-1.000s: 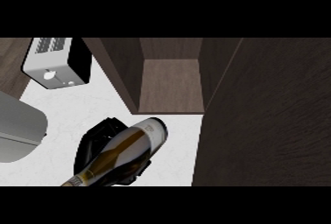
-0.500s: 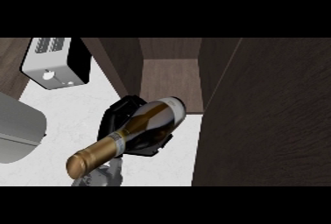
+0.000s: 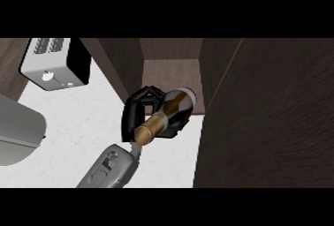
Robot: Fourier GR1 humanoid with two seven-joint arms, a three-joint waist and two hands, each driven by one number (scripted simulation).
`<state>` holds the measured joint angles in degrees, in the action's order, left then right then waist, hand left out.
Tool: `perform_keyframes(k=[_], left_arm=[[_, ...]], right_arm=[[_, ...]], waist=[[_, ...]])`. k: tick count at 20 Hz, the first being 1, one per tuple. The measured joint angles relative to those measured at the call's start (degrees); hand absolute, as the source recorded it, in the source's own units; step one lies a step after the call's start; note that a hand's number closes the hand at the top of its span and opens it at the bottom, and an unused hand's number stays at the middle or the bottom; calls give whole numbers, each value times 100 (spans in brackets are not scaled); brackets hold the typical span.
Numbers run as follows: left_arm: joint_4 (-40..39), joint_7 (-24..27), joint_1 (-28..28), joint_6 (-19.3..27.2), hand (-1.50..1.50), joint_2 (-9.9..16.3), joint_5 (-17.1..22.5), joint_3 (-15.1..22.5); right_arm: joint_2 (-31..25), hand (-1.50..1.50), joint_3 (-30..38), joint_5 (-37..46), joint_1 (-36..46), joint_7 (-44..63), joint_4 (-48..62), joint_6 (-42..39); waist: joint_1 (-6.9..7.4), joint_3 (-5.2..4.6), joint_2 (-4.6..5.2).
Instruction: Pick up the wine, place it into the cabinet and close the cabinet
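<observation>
The wine bottle [image 3: 164, 114] is dark with a gold neck; it lies tilted, base toward the cabinet and neck pointing down-left. My right hand [image 3: 135, 114] is shut round its body, black fingers curling over the far side, with the grey forearm [image 3: 109, 168] coming in from the lower edge. The bottle's base sits at the front edge of the open cabinet [image 3: 169, 70], a brown compartment with dark side walls. The cabinet door [image 3: 267, 114] stands open at the right as a large dark panel. No left hand shows.
A silver and black toaster [image 3: 55, 62] stands on the white counter [image 3: 78, 114] at the upper left. A large grey rounded shape [image 3: 16, 132] fills the left edge. The open door borders the counter on the right.
My right hand has carried the bottle up and to the right, from over the counter to the cabinet's opening. The forearm now shows below it.
</observation>
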<state>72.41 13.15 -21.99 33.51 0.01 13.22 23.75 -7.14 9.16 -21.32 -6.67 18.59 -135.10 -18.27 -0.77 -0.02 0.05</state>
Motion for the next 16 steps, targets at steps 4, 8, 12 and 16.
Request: perform_keyframes(k=[4, 8, 12, 16], left_arm=[[-641, 273, -339, 155, 150, 0, 241, 101], [-1456, 782, -698, 131, 150, 0, 632, 22], [-1995, 1180, -1012, 154, 150, -1, 1050, 100], [-2533, 1568, -1359, 71, 150, -1, 1551, 162]], right_arm=[[-35, -150, 113, -99, 67, 10, 46, -34], [-35, -150, 166, -173, 75, 24, 48, -68], [-87, -150, 247, -293, 236, 128, 78, -12], [-86, -150, 280, -352, 255, 142, 95, -30]], waist=[[-3, -1, 2], [-21, -1, 7], [-21, 0, 9], [-47, -3, 14]])
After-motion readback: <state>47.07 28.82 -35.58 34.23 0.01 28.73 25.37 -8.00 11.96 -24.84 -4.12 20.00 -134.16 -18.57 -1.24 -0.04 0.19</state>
